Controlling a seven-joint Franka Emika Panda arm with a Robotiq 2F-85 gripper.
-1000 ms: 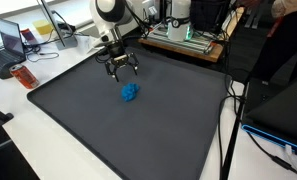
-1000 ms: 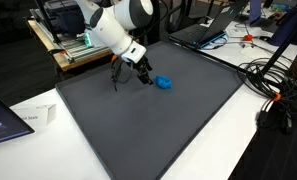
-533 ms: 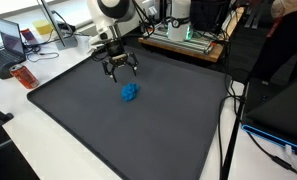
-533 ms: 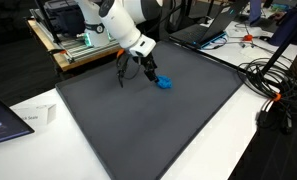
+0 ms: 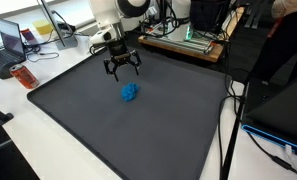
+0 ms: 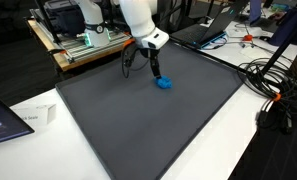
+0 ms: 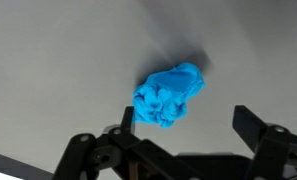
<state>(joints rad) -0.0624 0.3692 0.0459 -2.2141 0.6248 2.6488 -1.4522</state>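
I am keeping the hand [image 5: 121,70] wide open, its two fingers spread and gripping nothing. In both exterior views it is hanging from the arm with the fingers pointing down at the dark mat [image 5: 108,135], over the far part of it. In the wrist view the hand [image 7: 185,118] is coming in from the bottom edge, and the blue crumpled wad [image 7: 168,95] is showing in the gap between the fingers, closer to the left one.

Going left to right in an exterior view, I am looking at an open laptop [image 5: 10,40] on the white tabletop [image 5: 28,130], then an orange object [image 5: 25,76] just beside the mat's corner. After that the mat is filling the middle, with the blue crumpled wad [image 5: 130,93] lying on it just in front of the hand and apart from the fingers. Behind the mat a rack of equipment [image 5: 188,35] is standing, and cables [image 5: 233,100] are running down along the mat's right edge.

In an exterior view from another side, a small white box [image 6: 43,113] is sitting on the tabletop at the left. The hand [image 6: 146,68] is hovering near the middle, the blue crumpled wad [image 6: 164,83] is lying just right of its fingertips, and a tangle of cables [image 6: 268,80] is lying at the far right.
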